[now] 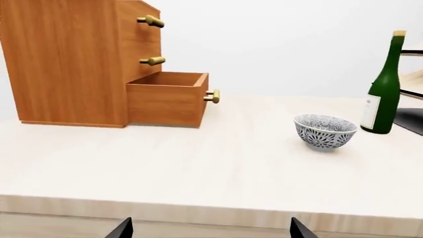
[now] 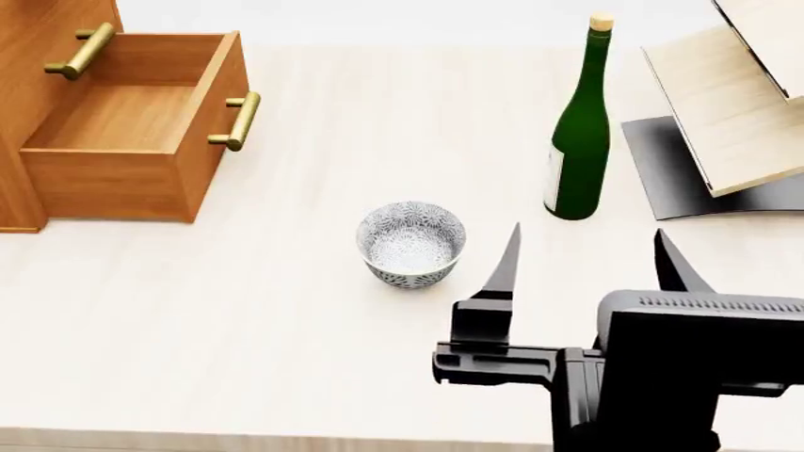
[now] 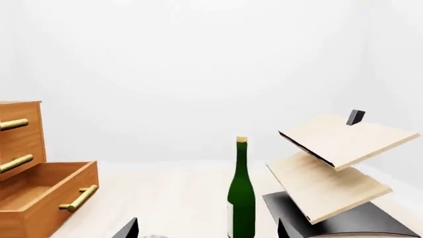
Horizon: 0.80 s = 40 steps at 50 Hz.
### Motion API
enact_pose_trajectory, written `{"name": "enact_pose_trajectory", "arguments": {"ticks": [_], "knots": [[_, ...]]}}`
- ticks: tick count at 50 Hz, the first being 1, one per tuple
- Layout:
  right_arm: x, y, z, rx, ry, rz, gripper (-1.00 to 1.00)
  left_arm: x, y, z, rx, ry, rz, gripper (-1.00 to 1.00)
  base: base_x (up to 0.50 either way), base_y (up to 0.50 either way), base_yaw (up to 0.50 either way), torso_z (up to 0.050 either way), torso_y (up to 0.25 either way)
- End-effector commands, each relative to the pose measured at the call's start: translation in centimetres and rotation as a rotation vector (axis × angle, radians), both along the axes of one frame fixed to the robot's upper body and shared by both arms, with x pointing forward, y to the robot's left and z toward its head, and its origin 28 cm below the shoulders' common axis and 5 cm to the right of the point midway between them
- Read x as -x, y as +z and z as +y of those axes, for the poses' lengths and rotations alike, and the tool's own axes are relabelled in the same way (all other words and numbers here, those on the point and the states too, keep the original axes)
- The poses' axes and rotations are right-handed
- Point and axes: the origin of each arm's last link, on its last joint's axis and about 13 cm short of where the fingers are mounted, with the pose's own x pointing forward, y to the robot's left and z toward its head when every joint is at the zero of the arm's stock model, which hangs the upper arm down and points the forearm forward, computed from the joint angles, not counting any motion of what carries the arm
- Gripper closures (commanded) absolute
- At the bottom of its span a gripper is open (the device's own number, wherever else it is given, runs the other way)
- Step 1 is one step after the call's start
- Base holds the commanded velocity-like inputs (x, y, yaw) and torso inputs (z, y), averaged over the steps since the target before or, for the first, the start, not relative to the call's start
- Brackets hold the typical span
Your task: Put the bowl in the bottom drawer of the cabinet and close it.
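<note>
The blue-grey patterned bowl [image 2: 411, 243] stands upright on the pale table, right of the cabinet [image 2: 23, 113] and apart from it. The bottom drawer [image 2: 126, 122] is pulled out and holds nothing that shows; its brass handle [image 2: 239, 121] faces the bowl. My right gripper [image 2: 586, 235] hovers open just right of the bowl, with nothing between its fingers. The left wrist view shows the bowl [image 1: 324, 131], the open drawer [image 1: 168, 96] and my left gripper [image 1: 210, 229] open near the table's front edge. The left gripper is out of the head view.
A green bottle [image 2: 581, 141] stands behind the right gripper, well beyond its fingertips. A pale wooden rack [image 2: 729, 104] on a black base [image 2: 666, 179] fills the back right. The two upper drawers [image 1: 140, 42] are shut. The table's front edge [image 1: 211, 213] lies just ahead of the left gripper.
</note>
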Motion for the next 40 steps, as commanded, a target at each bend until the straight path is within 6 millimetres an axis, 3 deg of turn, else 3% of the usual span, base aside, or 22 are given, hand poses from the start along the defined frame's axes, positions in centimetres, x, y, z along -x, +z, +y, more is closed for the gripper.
{"name": "enact_pose_trajectory", "arguments": {"ticks": [1,40], "knots": [[0.05,1.41,-0.09,0.009,-0.012,-0.032,-1.0,0.06,-0.25,0.07,0.002,0.008,-0.005,-1.0,0.0,0.0,0.0,0.0,0.0],[0.12,0.61,0.05,-0.016,0.006,-0.013,-1.0,0.17,-0.43,-0.08,-0.017,-0.003,-0.013,-1.0,0.0,0.47,0.0,0.0,0.0]]}}
